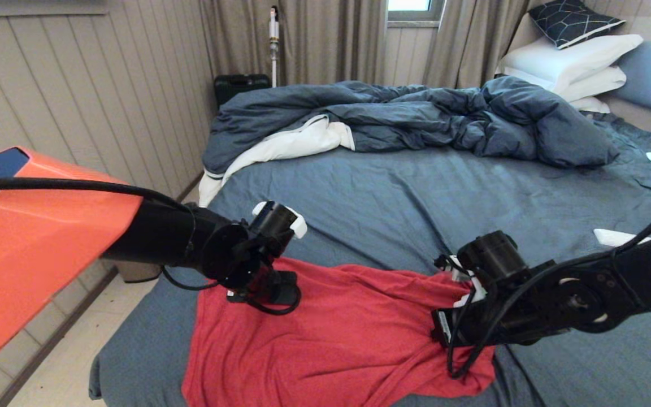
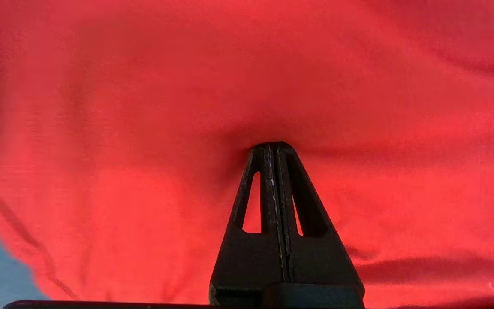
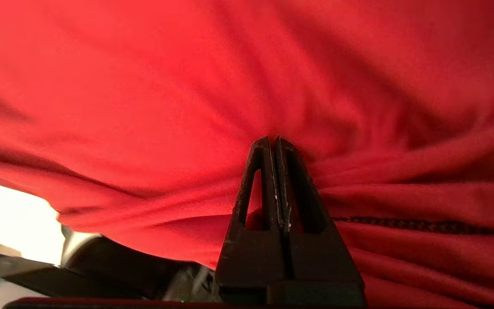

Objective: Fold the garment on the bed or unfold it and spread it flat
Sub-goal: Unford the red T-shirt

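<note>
The left gripper (image 2: 275, 148) has its 2 fingers pressed together, tips sunk into the red cloth of the garment (image 1: 325, 333), which dimples around them. In the head view this gripper (image 1: 272, 294) sits at the garment's upper left corner, toward the bed's left edge. The right gripper (image 3: 272, 143) is likewise clamped tight, and folds of red cloth radiate from its tips (a dark stitched hem line runs just beside it), so it pinches a gathered bunch. From the head view the right gripper (image 1: 464, 299) is at the garment's upper right part, where the cloth rises in a small peak toward it.

The garment lies at the near edge of the bed (image 1: 416, 192), creased, with diagonal wrinkles running between the 2 grippers; only plain red shows. Its lower edge reaches the near side of the slate-blue sheet.

Farther back, a rumpled dark blue duvet (image 1: 416, 121) with white lining lies across the bed, well apart from the garment. White pillows (image 1: 571, 62) are stacked at the far right corner.
</note>
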You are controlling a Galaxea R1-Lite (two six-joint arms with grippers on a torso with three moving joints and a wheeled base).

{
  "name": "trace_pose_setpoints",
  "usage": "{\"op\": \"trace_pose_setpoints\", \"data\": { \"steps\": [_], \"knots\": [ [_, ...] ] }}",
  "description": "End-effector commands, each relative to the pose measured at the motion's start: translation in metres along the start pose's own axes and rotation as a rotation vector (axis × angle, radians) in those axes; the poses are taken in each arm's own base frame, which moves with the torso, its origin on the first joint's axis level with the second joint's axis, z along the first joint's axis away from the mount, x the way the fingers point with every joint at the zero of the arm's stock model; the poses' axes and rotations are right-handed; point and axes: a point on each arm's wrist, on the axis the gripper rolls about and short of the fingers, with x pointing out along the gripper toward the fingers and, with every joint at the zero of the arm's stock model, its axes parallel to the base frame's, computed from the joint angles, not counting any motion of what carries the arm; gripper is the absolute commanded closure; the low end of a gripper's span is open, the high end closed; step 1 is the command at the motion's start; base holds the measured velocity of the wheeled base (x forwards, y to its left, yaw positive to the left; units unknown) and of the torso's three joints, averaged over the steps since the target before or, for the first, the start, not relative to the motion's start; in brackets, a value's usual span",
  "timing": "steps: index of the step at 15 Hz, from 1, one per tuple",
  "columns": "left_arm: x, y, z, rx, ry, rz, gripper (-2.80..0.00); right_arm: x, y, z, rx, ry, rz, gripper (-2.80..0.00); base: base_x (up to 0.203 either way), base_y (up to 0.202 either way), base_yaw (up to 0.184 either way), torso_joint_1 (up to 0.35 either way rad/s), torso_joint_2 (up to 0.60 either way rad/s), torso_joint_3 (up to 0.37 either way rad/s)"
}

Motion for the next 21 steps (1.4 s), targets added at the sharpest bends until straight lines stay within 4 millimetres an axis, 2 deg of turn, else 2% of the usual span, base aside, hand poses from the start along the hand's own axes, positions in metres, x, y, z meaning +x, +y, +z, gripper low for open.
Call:
{"op": "trace_pose_setpoints", "data": {
  "steps": [1,5,9,13,18,21],
  "knots": [
    [-0.008,0.007,0.006,-0.024,-0.021,-0.003,0.0,0.005,-0.004,-0.012,0.006,0.046,-0.017,0.0,0.0,0.0,0.0,0.0,0.0,0.0],
    [-0.006,0.015,0.01,-0.049,-0.01,-0.017,0.0,-0.018,-0.016,-0.049,0.003,0.08,-0.05,0.0,0.0,0.0,0.0,0.0,0.0,0.0],
    [-0.008,0.017,0.011,-0.053,-0.015,-0.023,0.0,-0.039,-0.041,-0.088,0.013,0.116,-0.099,0.0,0.0,0.0,0.0,0.0,0.0,0.0],
    [-0.007,0.018,0.012,-0.054,-0.02,-0.023,0.0,-0.058,-0.056,-0.114,0.008,0.098,-0.13,0.0,0.0,0.0,0.0,0.0,0.0,0.0],
    [-0.011,0.019,0.014,-0.058,-0.029,-0.026,0.0,-0.076,-0.068,-0.134,-0.007,0.052,-0.169,0.0,0.0,0.0,0.0,0.0,0.0,0.0],
    [-0.023,0.021,0.017,-0.066,-0.053,-0.038,0.0,-0.095,-0.064,-0.125,-0.023,-0.084,-0.173,0.0,0.0,0.0,0.0,0.0,0.0,0.0]
  ]
}}
